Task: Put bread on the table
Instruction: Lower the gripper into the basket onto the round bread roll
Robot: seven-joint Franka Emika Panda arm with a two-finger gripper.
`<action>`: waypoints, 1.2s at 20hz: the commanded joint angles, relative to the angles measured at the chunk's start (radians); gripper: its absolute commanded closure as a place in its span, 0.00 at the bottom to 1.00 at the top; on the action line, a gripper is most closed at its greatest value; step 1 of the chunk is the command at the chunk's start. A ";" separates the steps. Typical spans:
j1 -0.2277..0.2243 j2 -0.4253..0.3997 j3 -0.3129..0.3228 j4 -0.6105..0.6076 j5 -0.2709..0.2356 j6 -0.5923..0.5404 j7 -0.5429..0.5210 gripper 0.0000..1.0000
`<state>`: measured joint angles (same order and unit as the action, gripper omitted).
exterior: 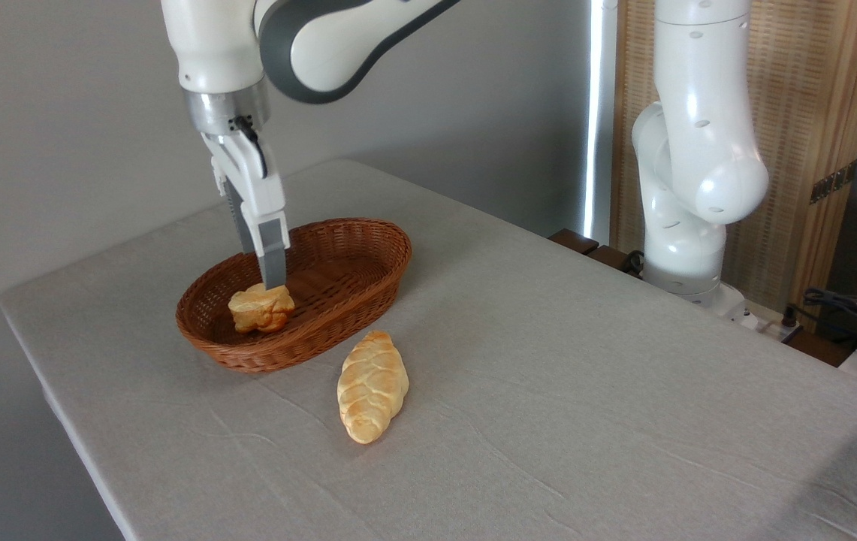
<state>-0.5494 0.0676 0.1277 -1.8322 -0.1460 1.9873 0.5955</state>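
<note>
While bread [261, 307] sits in basket [338, 259], fingers [272, 263] touch it, grip open; you must still move it onto surface [586, 391].

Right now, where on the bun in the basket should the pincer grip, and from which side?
Grip the bun across its lumpy middle, coming straight down from above: it sits low inside the basket, whose wall blocks a sideways approach. The pincer is already at its top; it has not closed.
</note>
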 commanded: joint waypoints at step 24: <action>0.009 0.159 -0.063 0.011 0.131 0.099 -0.003 0.41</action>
<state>-0.5477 0.2240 0.0624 -1.8275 -0.0336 2.0742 0.5968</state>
